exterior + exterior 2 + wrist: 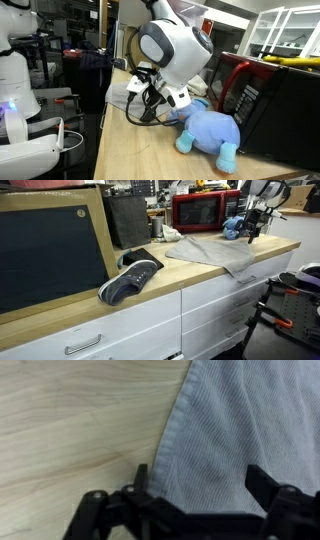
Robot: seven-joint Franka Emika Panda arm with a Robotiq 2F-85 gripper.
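Grey-blue ribbed cloth (250, 420) is lying flat on the wooden counter (80, 420), its edge running up between the fingers of your gripper (200, 482); the gripper is hanging spread wide, gripping nothing; you are lining up over that edge, I judge; a pinch would call for lowering straight until both fingertips are bracketing fabric; the blue plush toy (208, 130) and red microwave (250, 85) are sitting close by.

Robotics lab — white robot (15, 95), red microwave (198, 212), wooden workbench (190, 272)
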